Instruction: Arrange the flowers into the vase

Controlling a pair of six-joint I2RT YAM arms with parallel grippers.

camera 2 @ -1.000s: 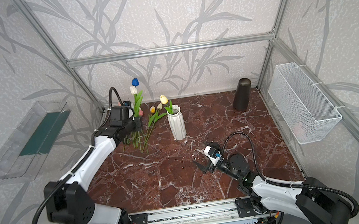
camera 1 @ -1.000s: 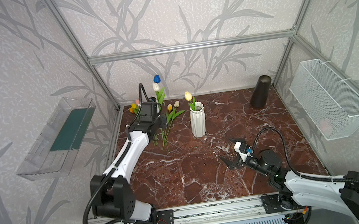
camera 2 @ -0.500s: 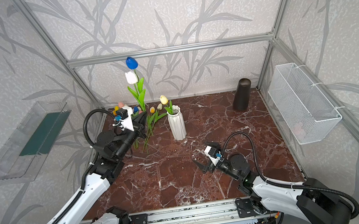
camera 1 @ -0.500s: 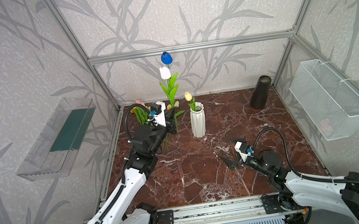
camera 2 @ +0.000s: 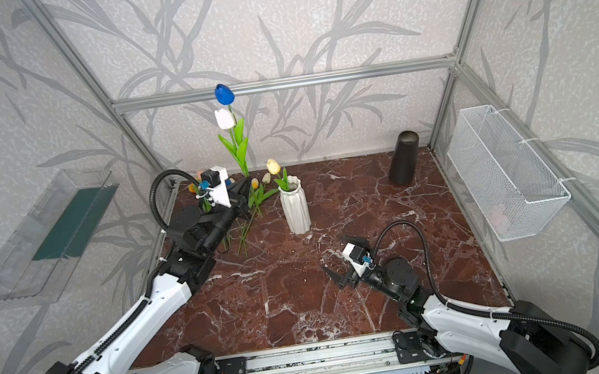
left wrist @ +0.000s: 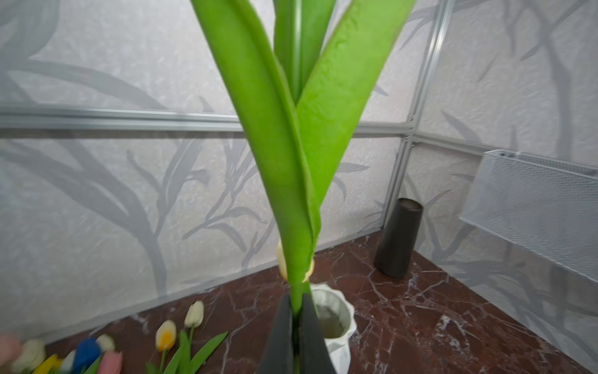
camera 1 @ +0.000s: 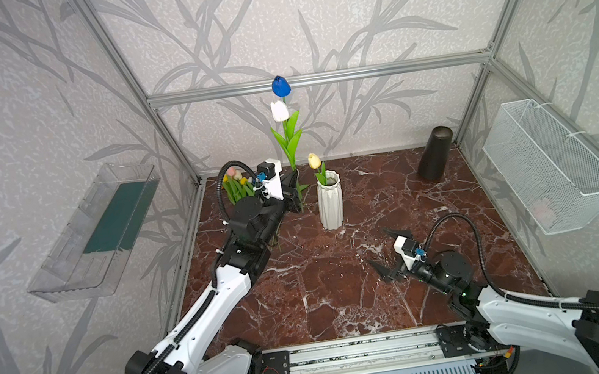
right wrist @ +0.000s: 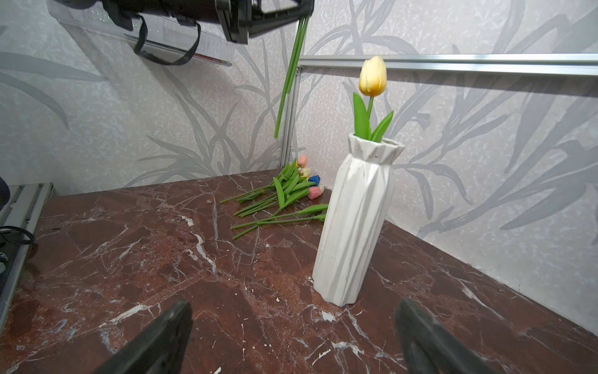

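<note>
My left gripper [camera 1: 294, 193] [camera 2: 245, 199] [left wrist: 297, 302] is shut on the green stems of two flowers, held upright above the table just left of the vase. Their blue head [camera 1: 280, 86] and white head [camera 1: 279, 111] rise high, and the stem ends [right wrist: 289, 76] hang free below. The white faceted vase [camera 1: 331, 207] [camera 2: 295, 212] [right wrist: 352, 226] stands upright holding one yellow tulip [camera 1: 314, 161] [right wrist: 373, 76]. Several more flowers [camera 1: 236, 184] [right wrist: 291, 191] lie piled in the back left corner. My right gripper [camera 1: 382, 250] [right wrist: 293, 311] hovers open and empty, in front of the vase.
A black cup [camera 1: 435, 153] [left wrist: 398, 238] stands at the back right corner. A white wire basket [camera 1: 549, 164] hangs on the right wall and a clear tray [camera 1: 97, 232] on the left wall. Metal frame posts edge the marble table [camera 1: 326, 303].
My left arm has lifted the blue and white tulips off the pile, raised them upright and carried them toward the vase. The right arm has not moved.
</note>
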